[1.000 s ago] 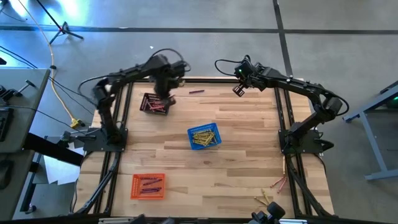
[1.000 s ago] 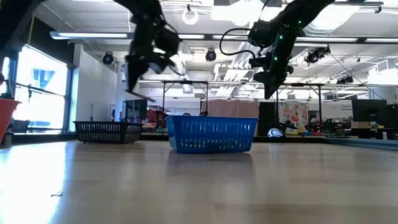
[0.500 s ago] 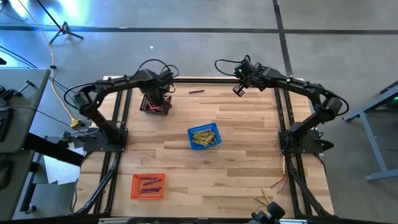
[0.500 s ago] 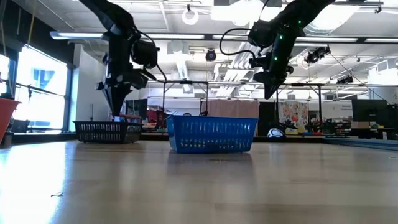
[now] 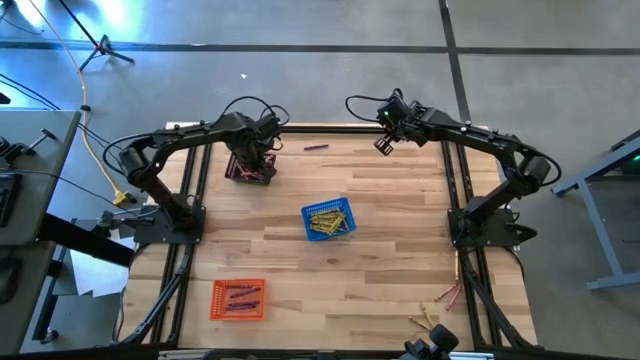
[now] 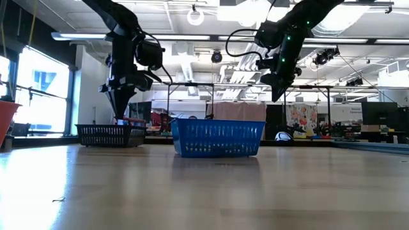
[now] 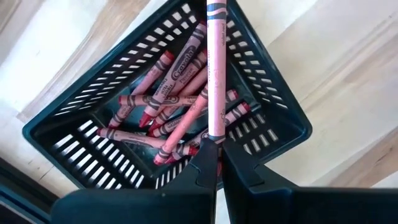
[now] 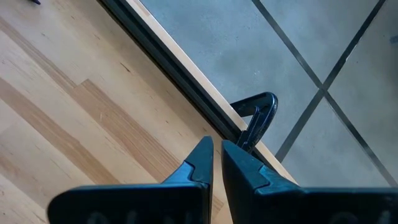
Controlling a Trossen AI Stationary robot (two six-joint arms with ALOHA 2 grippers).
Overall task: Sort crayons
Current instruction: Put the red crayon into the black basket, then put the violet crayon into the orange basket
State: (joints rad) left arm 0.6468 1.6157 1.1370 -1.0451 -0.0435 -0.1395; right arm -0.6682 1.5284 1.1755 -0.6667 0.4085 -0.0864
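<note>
We see left gripper (image 7: 214, 163) clamped on pink crayon (image 7: 216, 74) above black basket (image 5: 249, 168), upper left; right gripper (image 5: 383, 145) closed, empty, upper centre.

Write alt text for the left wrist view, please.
The left gripper is shut on a pink crayon, held above a black mesh basket of pink crayons on the wooden table.

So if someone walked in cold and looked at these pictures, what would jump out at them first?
Probably the left gripper, shut on a red-pink crayon held about level over the black basket of matching crayons at the table's far left. Next, the blue basket of yellow crayons at mid-table, and the right gripper hanging shut and empty above the far edge.
</note>
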